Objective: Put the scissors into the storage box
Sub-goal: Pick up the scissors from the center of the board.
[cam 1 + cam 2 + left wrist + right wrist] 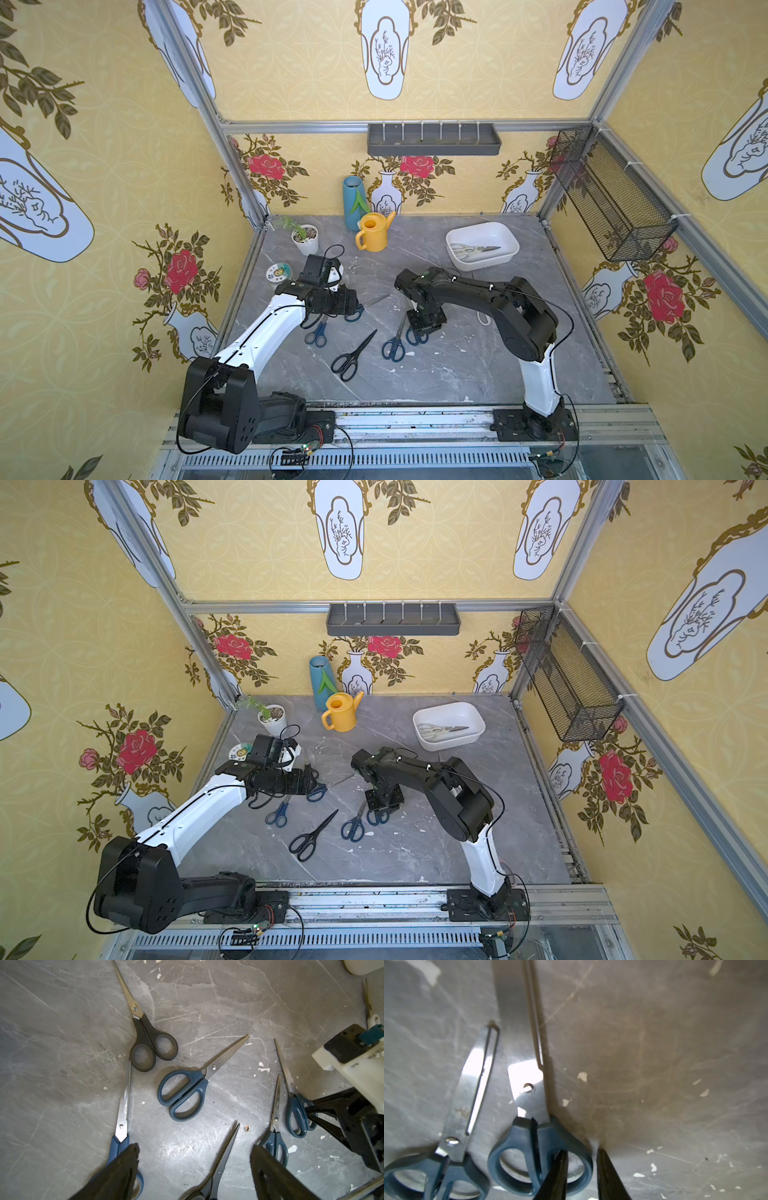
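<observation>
The right gripper (581,1169) stood low over the grey marbled tabletop (457,365), its two black fingers straddling the outer loop of a small blue-handled pair of steel scissors (538,1155): one finger reached down through the finger hole, the other stood just outside the handle rim. The jaws were narrowed around that loop, but whether they already pinched the plastic could not be told. That pair lay directly beneath the tool, its long axis running straight away from the wrist, handles under the fingers and the closed blades pointing ahead of them. A second blue-handled pair (452,1147) lay just beside it, nearly parallel, tip angled slightly towards the first.

The left gripper (193,1167) hung spread wide and empty over other scissors, among them a blue-handled pair lying diagonally (187,1093) ahead of its fingers and a black-handled pair (151,1047) further out. It was well apart from the target pair, so the right arm was clearly the nearer.

The shallow white plastic storage box (509,239) sat beyond the right arm, near the back corner of the table on that arm's own side, with a pale-handled pair (471,250) already inside. In my judgement, the coming move turned on the handle loop being seated between the fingers, since the blades would trail from that single grasp point.
</observation>
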Robot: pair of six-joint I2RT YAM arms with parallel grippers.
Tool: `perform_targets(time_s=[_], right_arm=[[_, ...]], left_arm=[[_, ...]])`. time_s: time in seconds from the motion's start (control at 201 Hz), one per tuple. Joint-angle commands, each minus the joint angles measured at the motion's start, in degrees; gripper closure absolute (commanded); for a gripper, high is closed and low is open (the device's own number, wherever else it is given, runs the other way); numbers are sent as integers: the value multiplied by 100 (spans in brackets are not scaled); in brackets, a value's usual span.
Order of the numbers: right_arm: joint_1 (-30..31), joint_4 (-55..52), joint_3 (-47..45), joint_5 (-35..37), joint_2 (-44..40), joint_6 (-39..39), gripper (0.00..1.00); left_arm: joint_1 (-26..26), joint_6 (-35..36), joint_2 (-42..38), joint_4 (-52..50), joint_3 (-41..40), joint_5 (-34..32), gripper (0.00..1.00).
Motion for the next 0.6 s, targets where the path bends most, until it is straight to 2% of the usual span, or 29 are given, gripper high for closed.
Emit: perform_targets(time_s=[0.0,0.174,0.314,0.463,0.593], right_arm=[[-34,73,-25,140,145,-115,75],[-46,40,133,138,194,-208,92],[-39,-325,487,215,-183,-156,100],[-160,-670,922,113,-676,276,100],[-871,-597,1217,-17,-1092,1148,100]], left_arm=[[4,52,-2,48,-16,7,11],[4,56,53,67,-7,4,11],[4,62,80,79,12,-6,11],[4,66,93,88,33,-14,11],[4,73,115,88,71,-22,11]])
